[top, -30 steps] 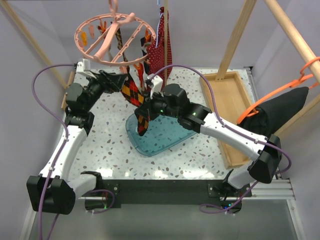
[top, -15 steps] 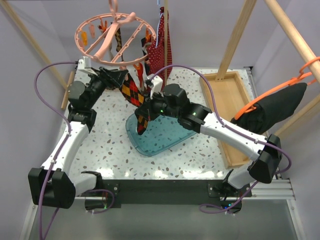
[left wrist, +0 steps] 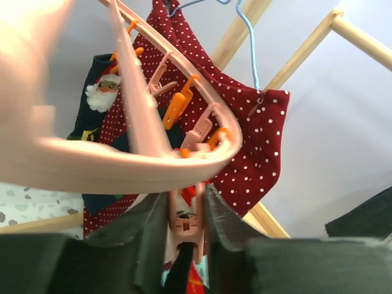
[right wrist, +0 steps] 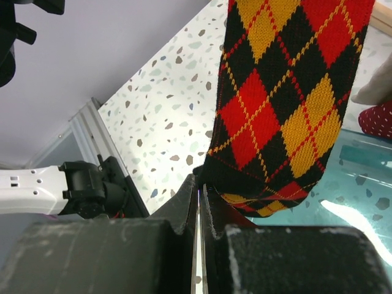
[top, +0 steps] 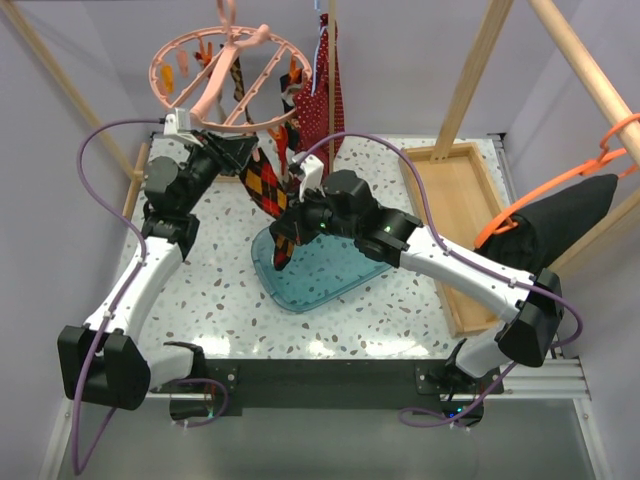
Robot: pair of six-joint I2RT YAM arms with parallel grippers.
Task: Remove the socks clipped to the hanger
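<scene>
The salmon-pink ring hanger (top: 225, 75) hangs at the back left, with small pink and orange clips round its rim. An argyle sock (top: 265, 185), black with red and yellow diamonds, hangs from a pink clip (left wrist: 184, 231) under the ring (left wrist: 135, 165). My left gripper (top: 250, 150) reaches up under the ring, its jaws pressed on both sides of that clip. My right gripper (top: 285, 235) is shut on the sock's lower edge (right wrist: 275, 104), above a blue board. Another dark sock with a Santa face (left wrist: 98, 98) hangs further round the ring.
A red white-dotted garment (top: 320, 95) hangs on a thin hanger just right of the ring. A translucent blue board (top: 330, 270) lies mid-table, a wooden tray (top: 455, 210) to its right. A black cloth (top: 560, 225) on an orange hanger (top: 600, 150) hangs at far right. Wooden frame posts stand around.
My left gripper has moved up and right under the ring and closed from wide open onto the pink clip. The right gripper has kept its hold on the sock.
</scene>
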